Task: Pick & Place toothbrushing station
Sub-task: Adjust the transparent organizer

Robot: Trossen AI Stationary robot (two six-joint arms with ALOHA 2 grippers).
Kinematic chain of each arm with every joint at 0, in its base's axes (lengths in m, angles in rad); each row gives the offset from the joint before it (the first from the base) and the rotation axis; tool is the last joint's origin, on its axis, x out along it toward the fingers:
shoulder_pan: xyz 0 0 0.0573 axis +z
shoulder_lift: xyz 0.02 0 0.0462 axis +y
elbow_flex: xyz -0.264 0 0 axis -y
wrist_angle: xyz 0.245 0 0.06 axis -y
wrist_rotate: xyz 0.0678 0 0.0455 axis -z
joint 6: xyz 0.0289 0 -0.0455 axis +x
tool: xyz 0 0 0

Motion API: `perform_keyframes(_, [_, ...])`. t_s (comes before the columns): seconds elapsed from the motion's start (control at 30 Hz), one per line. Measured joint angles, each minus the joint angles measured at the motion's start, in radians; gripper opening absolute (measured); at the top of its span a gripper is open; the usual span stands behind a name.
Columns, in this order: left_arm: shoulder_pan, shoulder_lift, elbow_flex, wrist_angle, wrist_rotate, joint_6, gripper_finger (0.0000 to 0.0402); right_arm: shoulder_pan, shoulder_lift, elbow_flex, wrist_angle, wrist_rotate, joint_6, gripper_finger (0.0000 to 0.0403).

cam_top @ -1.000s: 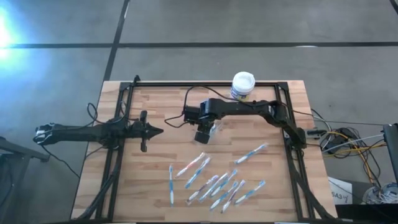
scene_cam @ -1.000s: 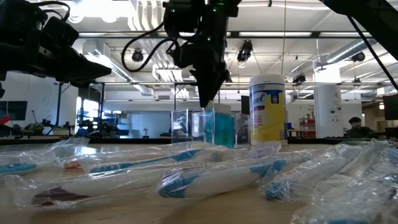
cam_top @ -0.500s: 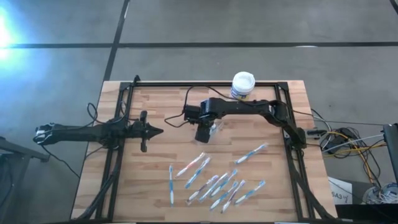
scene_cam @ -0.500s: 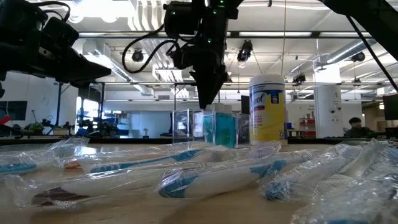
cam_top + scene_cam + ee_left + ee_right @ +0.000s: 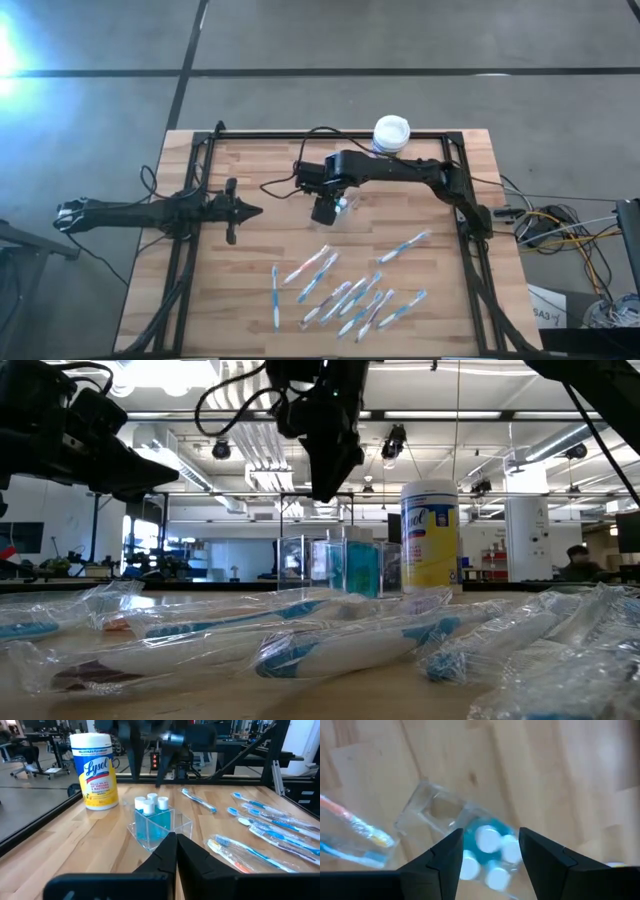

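The toothbrushing station's clear plastic holder (image 5: 347,206) stands on its base at the table's middle, with four white-capped teal tubes (image 5: 151,805) upright in one compartment. My right gripper (image 5: 490,837) hangs open above it, fingers pointing down and well clear of the caps (image 5: 325,488). Several wrapped toothbrushes (image 5: 345,290) lie flat on the near half of the table. My left gripper (image 5: 258,210) waits shut at the table's left, pointing level toward the holder (image 5: 159,822).
A white-lidded canister with a yellow-blue label (image 5: 390,135) stands at the far edge, behind the holder. A black frame (image 5: 200,150) runs round the tabletop. Bare wood (image 5: 260,250) lies between the left gripper and the toothbrushes.
My right gripper has risen straight up from the tube caps in the holder, and its fingers have spread apart. The holder and its tubes stay where they were.
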Motion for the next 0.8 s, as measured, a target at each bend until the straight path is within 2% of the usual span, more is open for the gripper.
perform_keyframes(0.13, [0.0,0.0,0.0,0.0,0.001,-0.025,0.001,0.057,-0.128,-0.041,0.051,0.097,-0.086,0.0178])
perform_keyframes(0.23, [0.0,0.0,0.0,-0.001,0.001,-0.036,0.0014,0.102,-0.262,-0.154,0.175,0.122,-0.135,0.0169])
perform_keyframes(0.33, [0.0,0.0,0.0,-0.002,0.004,-0.079,0.0017,0.128,-0.401,-0.335,0.319,0.125,-0.124,0.0157])
perform_keyframes(0.47, [-0.004,0.006,0.0,-0.001,0.092,-0.155,0.0014,0.154,-0.566,-0.629,0.467,0.246,-0.014,0.0129])
perform_keyframes(0.53, [-0.019,0.019,0.0,0.0,0.13,-0.193,0.0006,0.155,-0.63,-0.776,0.546,0.273,0.016,0.0107])
perform_keyframes(0.7, [-0.115,0.088,0.0,0.065,0.121,-0.237,0.0004,0.109,-0.745,-1.044,0.784,0.279,0.038,0.0036])
perform_keyframes(0.8, [-0.196,0.161,0.014,0.099,0.044,-0.261,0.0003,0.079,-0.788,-1.146,0.839,0.28,0.081,0.0014])
